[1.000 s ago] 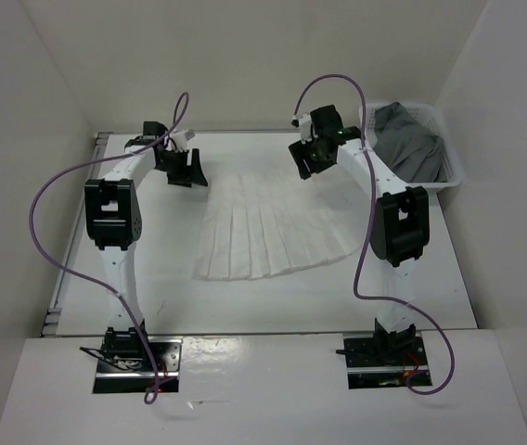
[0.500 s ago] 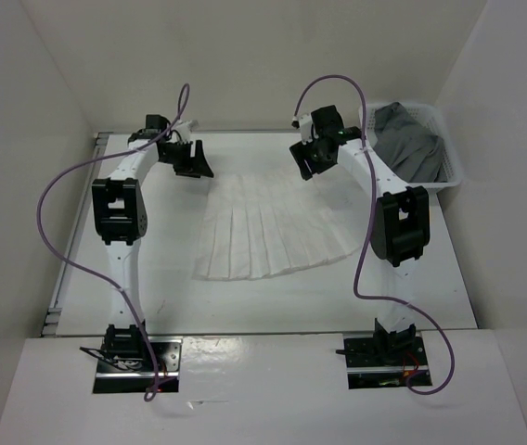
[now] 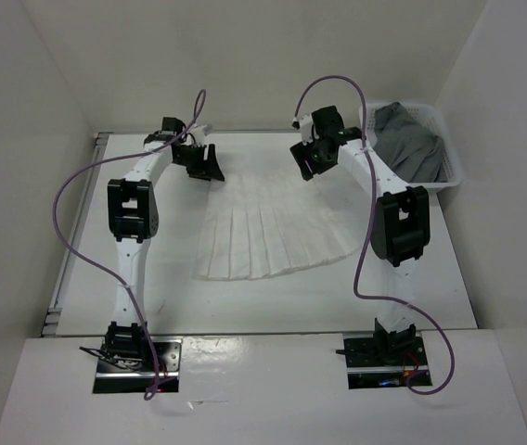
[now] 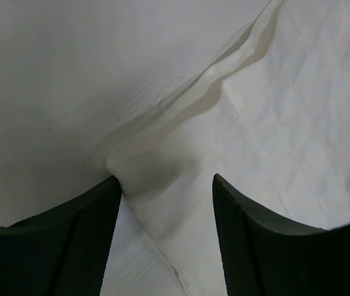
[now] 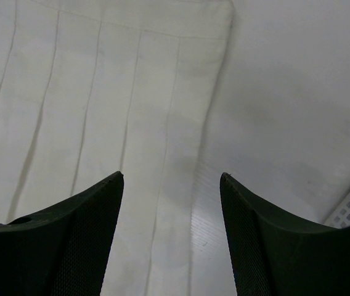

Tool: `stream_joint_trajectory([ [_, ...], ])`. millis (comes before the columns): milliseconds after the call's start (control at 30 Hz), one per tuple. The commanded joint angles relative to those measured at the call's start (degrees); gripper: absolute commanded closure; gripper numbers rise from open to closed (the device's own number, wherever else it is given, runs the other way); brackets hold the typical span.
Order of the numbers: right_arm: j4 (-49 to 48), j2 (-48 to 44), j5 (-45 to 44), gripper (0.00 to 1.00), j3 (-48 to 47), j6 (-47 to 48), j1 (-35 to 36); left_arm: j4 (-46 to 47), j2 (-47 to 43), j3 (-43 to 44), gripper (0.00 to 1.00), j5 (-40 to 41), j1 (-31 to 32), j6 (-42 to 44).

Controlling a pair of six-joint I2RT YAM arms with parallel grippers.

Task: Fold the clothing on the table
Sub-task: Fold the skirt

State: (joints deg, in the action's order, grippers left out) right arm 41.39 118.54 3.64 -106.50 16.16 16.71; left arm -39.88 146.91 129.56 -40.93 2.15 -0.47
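Top external view, read from left to right. At the left, the left tool (image 3: 203, 165) hangs over the far left corner of the clothing (image 3: 268, 232), at its narrow waist end. The left wrist view shows its two dark fingers (image 4: 82, 246) spread wide and straddling that corner. The left finger sits right against the doubled, slightly raised edge of the cloth, and nothing is gripped.

In the middle, the clothing lies flat and unfolded on the white counter (image 3: 152, 278). It is a thin, white, pleated skirt shape, narrow at the far end and flaring toward the arm bases.

To the right of it, the right tool (image 3: 308, 159) hovers over the far right corner of the waist end. The right wrist view shows its fingers wide apart, with pleats and bare counter below them. It holds nothing and seems to sit higher above the cloth than the left tool does.

At the far right, a white mesh basket (image 3: 456, 176) holds a dark grey garment (image 3: 412, 139), apart from the clothing.

The step in hand looks like the approach to a first grasp, with both tools lining up on the two far corners. No fold has been made yet. The next move probably calls for each tool to come down to the counter and pinch its corner. Both would then lift together and carry the waist end evenly toward the near hem, so the pleats stay straight.
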Motion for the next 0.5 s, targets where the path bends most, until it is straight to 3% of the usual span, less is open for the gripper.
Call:
stream_joint_trajectory([
  [0, -0.3, -1.4, -0.3, 0.31, -0.6, 0.4, -0.6, -1.5, 2.1, 1.5, 0.33, -1.0, 0.9, -0.2],
  [133, -0.3, -0.2, -0.3, 0.31, -0.6, 0.4, -1.2, -1.5, 2.6, 0.9, 0.45, -1.0, 0.9, -0.2],
  [167, -1.0, -0.2, 0.4, 0.31, -0.6, 0.4, -1.2, -1.5, 2.6, 0.9, 0.50, -1.0, 0.9, -0.2],
  [200, -1.6, -0.2, 0.9, 0.31, -0.6, -0.2, -1.8, -1.5, 2.6, 0.9, 0.62, -1.0, 0.9, -0.2],
  [300, -4.8, 2.5, 5.6, 0.31, -2.0, -3.3, -5.4, -2.0, 2.6, 0.9, 0.79, -0.5, 1.5, -0.2],
  [467, -3.6, 13.9, 14.8, 0.31, -13.8, -3.9, -9.6, -2.6, 2.6, 1.5, 0.81, 1.2, 1.5, 0.4],
])
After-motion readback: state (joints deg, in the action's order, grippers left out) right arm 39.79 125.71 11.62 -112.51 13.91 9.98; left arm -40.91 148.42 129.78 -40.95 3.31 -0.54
